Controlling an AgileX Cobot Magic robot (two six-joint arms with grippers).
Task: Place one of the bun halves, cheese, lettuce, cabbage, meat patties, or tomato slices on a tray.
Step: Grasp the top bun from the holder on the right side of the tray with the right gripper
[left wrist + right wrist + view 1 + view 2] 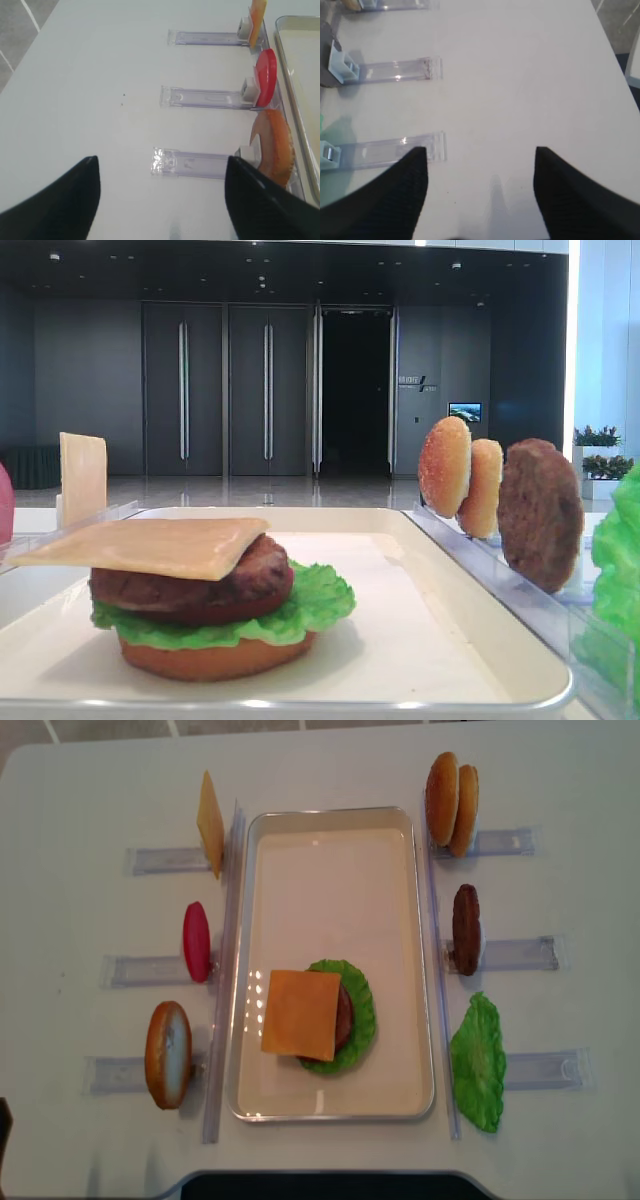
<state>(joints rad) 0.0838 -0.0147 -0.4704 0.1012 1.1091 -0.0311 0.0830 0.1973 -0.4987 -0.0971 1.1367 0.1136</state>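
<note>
Both grippers empty | left gripper (160,175) near bun top (274,145), apart

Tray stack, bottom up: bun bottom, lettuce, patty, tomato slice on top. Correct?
Not quite. The top layer is a cheese slice, not tomato; both exterior high views show it. The tomato slice sits in its rack left of the tray. The rest holds.

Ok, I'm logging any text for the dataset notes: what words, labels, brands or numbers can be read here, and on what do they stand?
No text can be read.
Wall sign beside the dark doorway: pale lettering, too small and blurred to read.
Small lit screen on the same wall: contents too small to tell.
Tray, clear racks, cheese and other burger pieces: no markings visible.
</note>
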